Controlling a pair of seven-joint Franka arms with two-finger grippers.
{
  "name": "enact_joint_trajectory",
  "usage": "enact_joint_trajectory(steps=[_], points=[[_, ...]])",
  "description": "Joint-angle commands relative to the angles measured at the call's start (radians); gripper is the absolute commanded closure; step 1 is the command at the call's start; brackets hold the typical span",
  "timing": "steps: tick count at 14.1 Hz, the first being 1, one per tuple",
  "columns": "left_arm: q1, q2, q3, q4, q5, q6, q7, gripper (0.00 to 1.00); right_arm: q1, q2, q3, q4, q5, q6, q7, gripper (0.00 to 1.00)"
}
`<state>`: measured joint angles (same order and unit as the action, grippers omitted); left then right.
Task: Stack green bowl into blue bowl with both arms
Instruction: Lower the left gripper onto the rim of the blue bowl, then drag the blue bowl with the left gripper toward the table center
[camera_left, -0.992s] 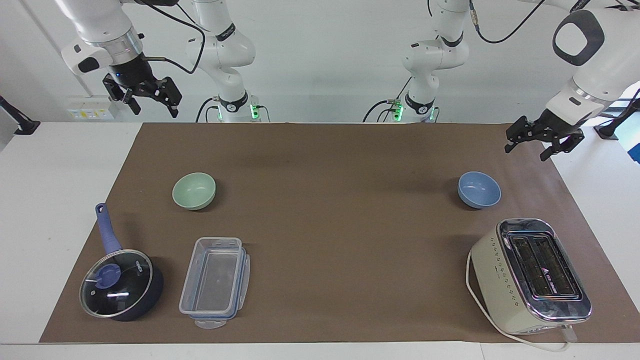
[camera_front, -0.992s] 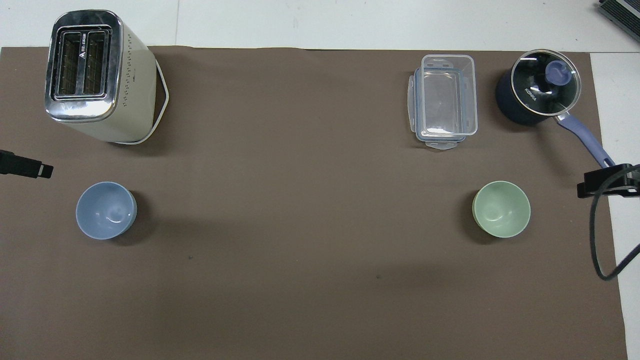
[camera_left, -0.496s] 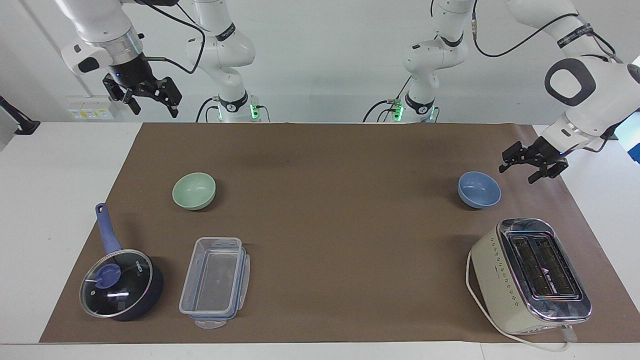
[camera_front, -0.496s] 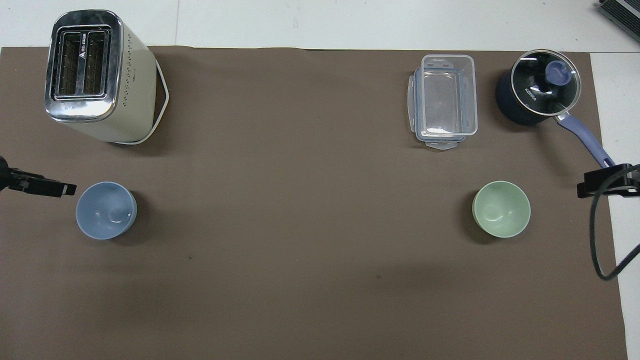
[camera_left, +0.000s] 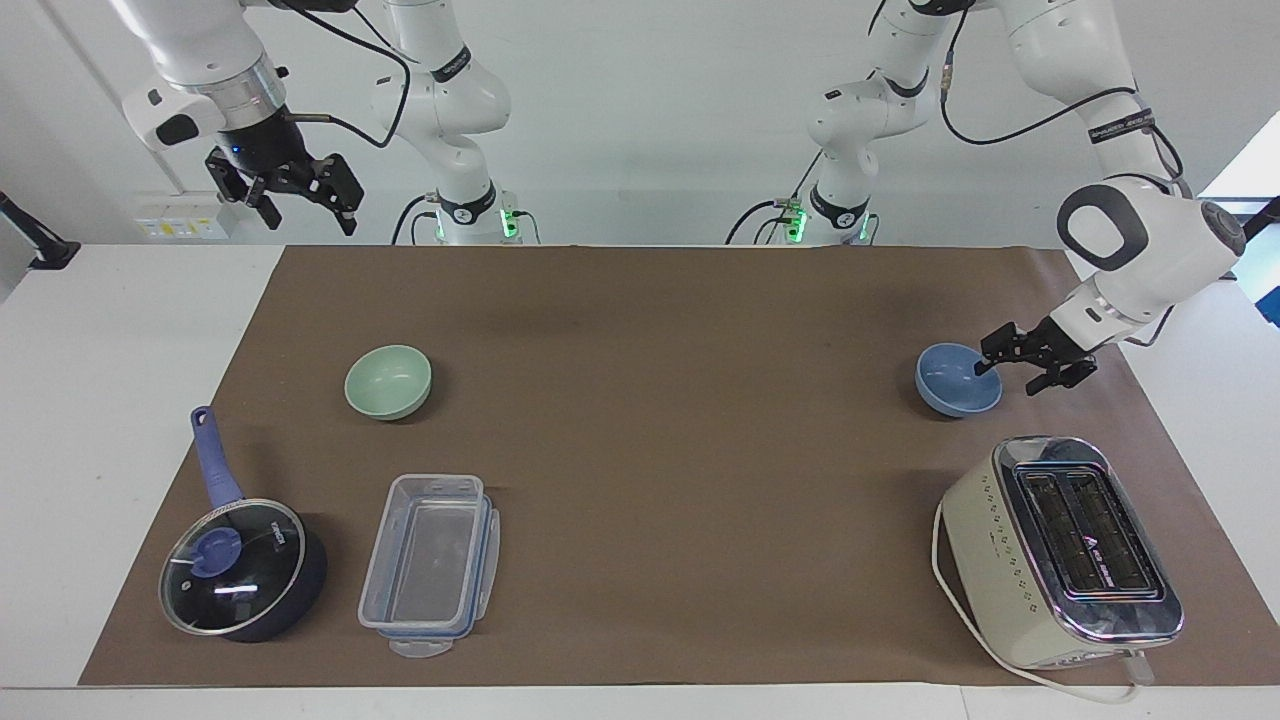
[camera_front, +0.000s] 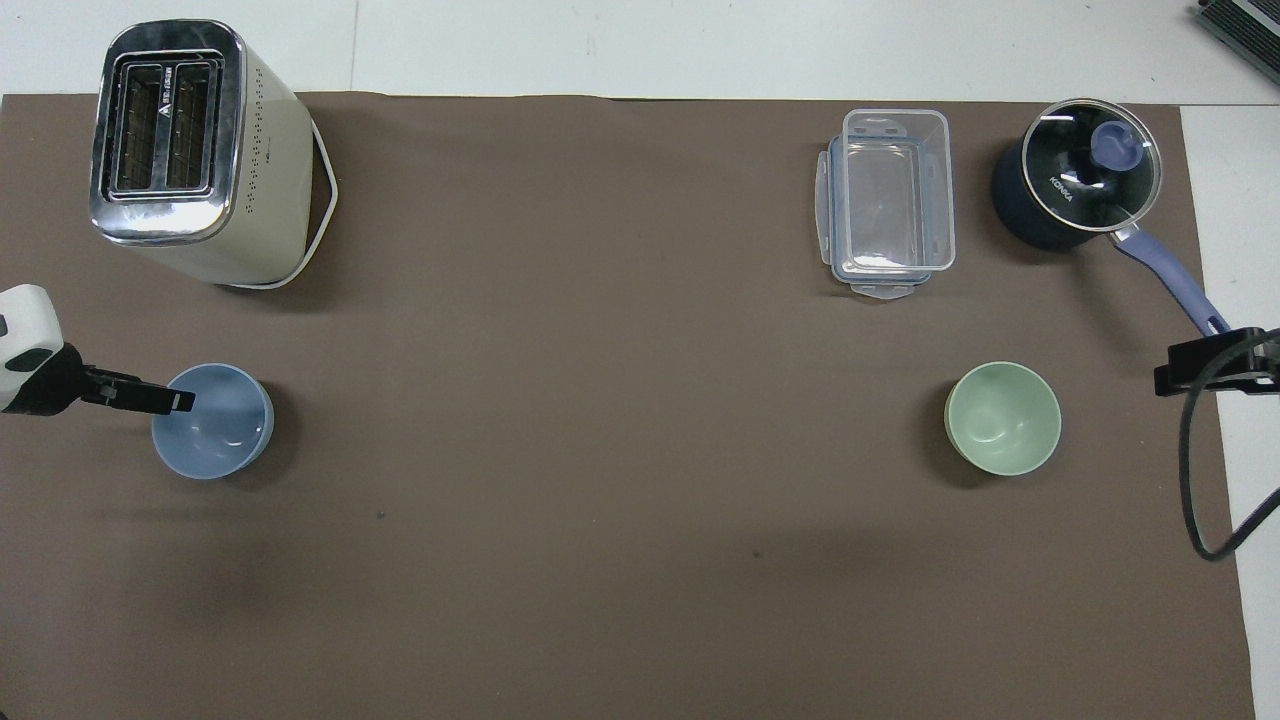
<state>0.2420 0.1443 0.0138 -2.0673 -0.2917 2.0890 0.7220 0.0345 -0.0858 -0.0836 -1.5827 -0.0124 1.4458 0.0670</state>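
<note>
The blue bowl (camera_left: 950, 388) (camera_front: 213, 432) sits upright on the brown mat toward the left arm's end of the table. My left gripper (camera_left: 1012, 376) (camera_front: 170, 402) is low at the bowl's rim and open, with one fingertip over the inside of the bowl and the other outside it. I cannot tell whether it touches the rim. The green bowl (camera_left: 387, 381) (camera_front: 1003, 417) stands upright and alone toward the right arm's end. My right gripper (camera_left: 308, 220) waits open, high above the table's edge near that end, with nothing in it.
A cream toaster (camera_left: 1060, 550) stands farther from the robots than the blue bowl. A clear plastic container (camera_left: 430, 565) and a dark-blue lidded saucepan (camera_left: 240, 565) lie farther out than the green bowl. The brown mat (camera_left: 660, 400) spans the space between the bowls.
My left gripper has come down and moved in from the table's end to the blue bowl's rim. The right arm and both bowls have not moved.
</note>
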Motion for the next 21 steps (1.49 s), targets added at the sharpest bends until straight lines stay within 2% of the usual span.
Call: enact_joint_trajectory(steps=[1, 2, 3, 4, 7, 8, 11, 16, 18, 21], points=[[0.017, -0.005, -0.008, -0.049, -0.021, 0.055, 0.028, 0.14, 0.001, -0.006, -0.004, 0.001, 0.003, -0.005, -0.021, 0.00], [0.017, -0.009, -0.008, -0.066, -0.021, 0.066, 0.027, 0.21, 0.001, -0.006, -0.004, 0.001, 0.003, -0.005, -0.021, 0.00], [0.017, -0.012, -0.008, -0.076, -0.021, 0.077, 0.024, 0.40, -0.001, -0.006, -0.004, 0.001, 0.005, -0.005, -0.021, 0.00], [0.017, -0.014, -0.006, -0.079, -0.021, 0.078, 0.024, 0.53, 0.001, -0.006, -0.004, 0.001, 0.003, -0.005, -0.021, 0.00], [0.017, -0.015, -0.006, -0.079, -0.021, 0.074, 0.028, 0.91, 0.001, -0.006, -0.004, 0.001, 0.003, -0.005, -0.021, 0.00], [0.019, -0.015, -0.005, -0.079, -0.021, 0.068, 0.033, 1.00, 0.001, -0.006, -0.004, 0.001, 0.003, -0.005, -0.021, 0.00], [0.030, -0.020, -0.005, -0.077, -0.021, 0.045, 0.033, 1.00, 0.001, -0.006, -0.004, 0.001, 0.005, -0.005, -0.022, 0.00], [0.010, -0.126, -0.005, -0.118, -0.021, 0.013, 0.024, 1.00, 0.001, -0.006, -0.004, 0.001, 0.005, -0.005, -0.022, 0.00], [-0.030, -0.181, -0.005, -0.171, -0.021, 0.014, -0.002, 1.00, 0.001, -0.006, -0.004, 0.001, 0.003, -0.005, -0.021, 0.00], [-0.113, -0.219, -0.005, -0.198, -0.020, 0.016, -0.105, 1.00, 0.001, -0.006, -0.004, 0.001, 0.003, -0.005, -0.022, 0.00]])
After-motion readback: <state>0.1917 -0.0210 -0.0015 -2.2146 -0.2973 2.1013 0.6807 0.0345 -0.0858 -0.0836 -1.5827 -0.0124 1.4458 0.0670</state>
